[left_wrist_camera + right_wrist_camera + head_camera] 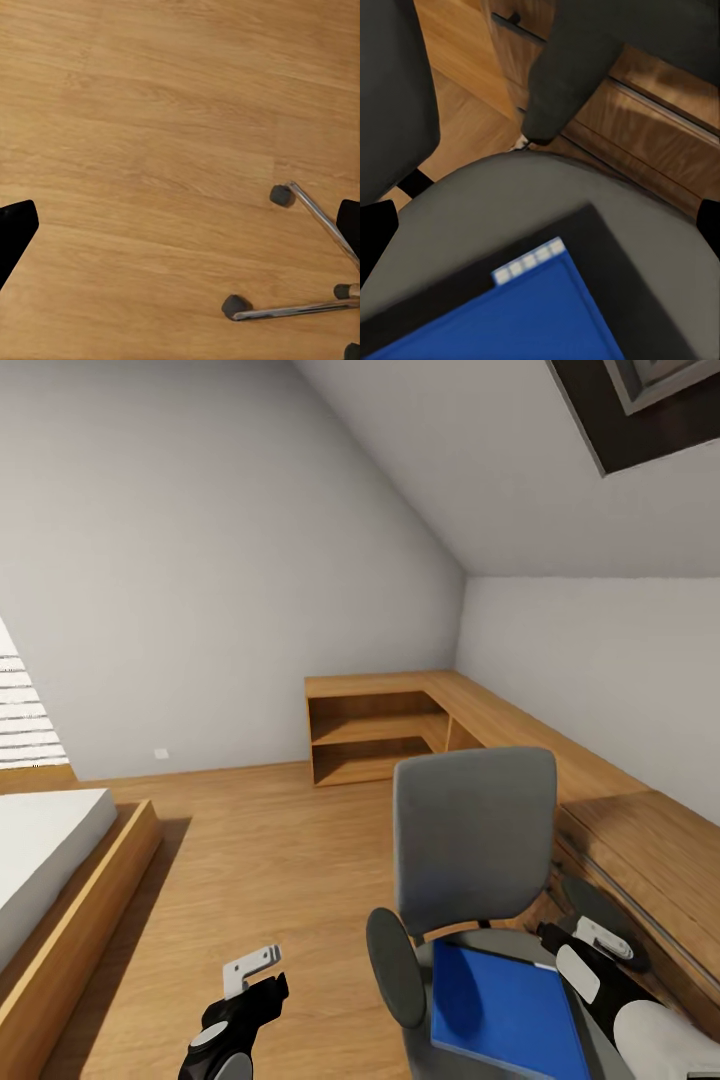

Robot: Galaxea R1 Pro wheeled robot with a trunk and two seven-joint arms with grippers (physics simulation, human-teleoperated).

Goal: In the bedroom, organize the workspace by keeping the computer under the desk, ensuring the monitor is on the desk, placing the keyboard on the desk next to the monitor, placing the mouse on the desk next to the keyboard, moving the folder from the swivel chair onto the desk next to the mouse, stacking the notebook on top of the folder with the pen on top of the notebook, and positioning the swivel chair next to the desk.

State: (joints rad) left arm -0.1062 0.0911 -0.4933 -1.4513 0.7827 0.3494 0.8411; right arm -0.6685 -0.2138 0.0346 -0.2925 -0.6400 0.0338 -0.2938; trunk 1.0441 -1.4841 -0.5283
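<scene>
Sloped grey bedroom walls (pixel 200 560) back the swivel chair (pixel 475 840); the folder (pixel 505 1015) lies on its seat. Both gripper (pixel 262 972) jaw states: open.

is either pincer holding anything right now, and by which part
Nothing is held. The left pincer is open over bare floor, and the right pincer hangs open above the folder on the chair, not touching it.

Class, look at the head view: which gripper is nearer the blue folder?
Right. The right gripper hangs just beside the folder on the chair seat; the left gripper is off over bare floor.
</scene>
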